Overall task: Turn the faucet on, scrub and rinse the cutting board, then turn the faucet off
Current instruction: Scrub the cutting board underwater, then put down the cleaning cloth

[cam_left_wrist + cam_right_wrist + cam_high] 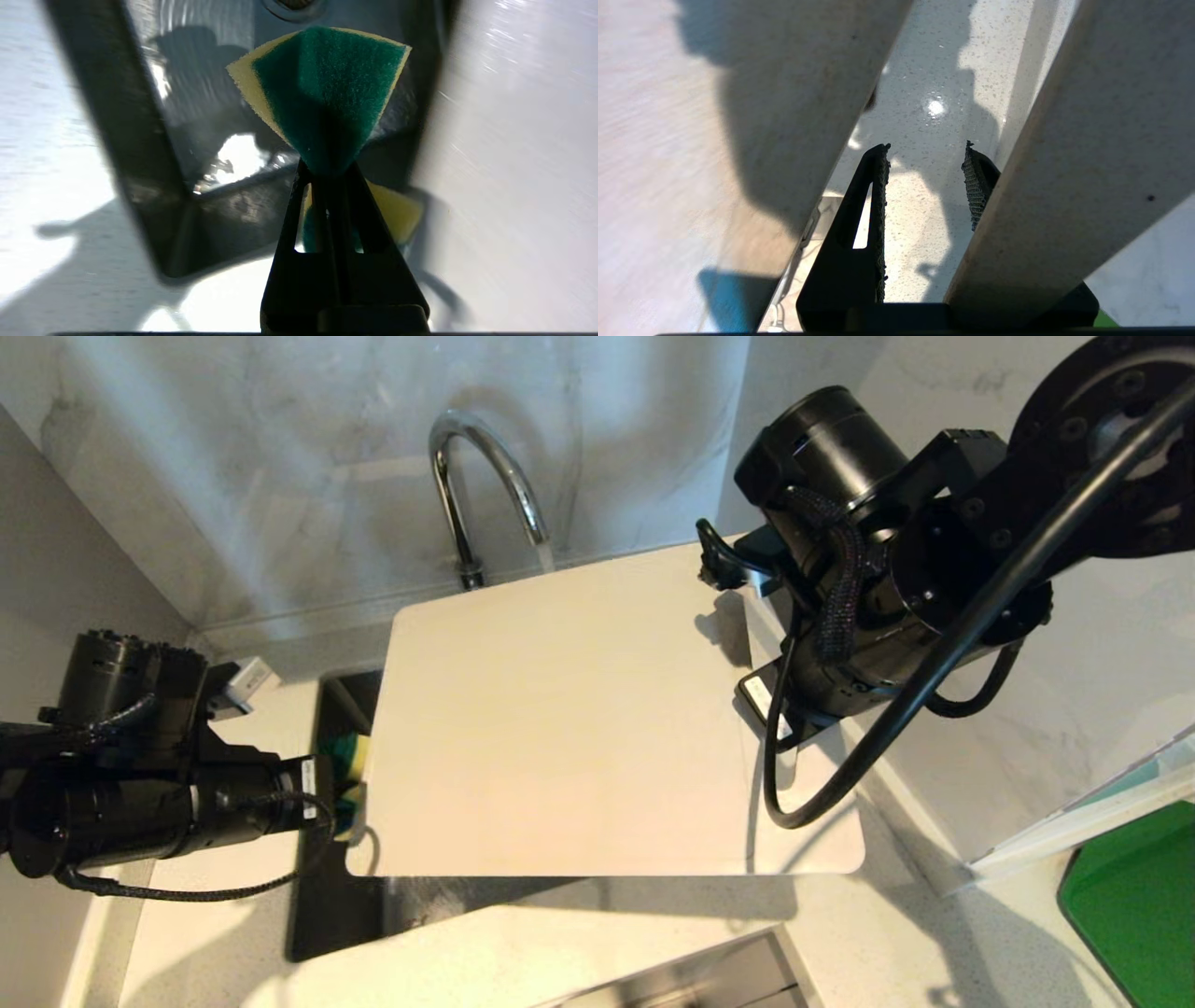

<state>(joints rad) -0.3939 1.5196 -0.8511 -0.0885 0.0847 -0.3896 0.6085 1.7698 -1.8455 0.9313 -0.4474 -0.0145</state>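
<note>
The large thin off-white plastic cutting board lay held level above the dark sink, its far edge under the tall chrome gooseneck faucet, from whose spout a thin stream of water ran. The right gripper reached through the board's handle slot, jaws parted, one finger beneath the end strip. The left gripper sat at the board's left edge, jaws clenched on a yellow-and-green scrub sponge. The speckled white bench surrounded the sink.
</note>
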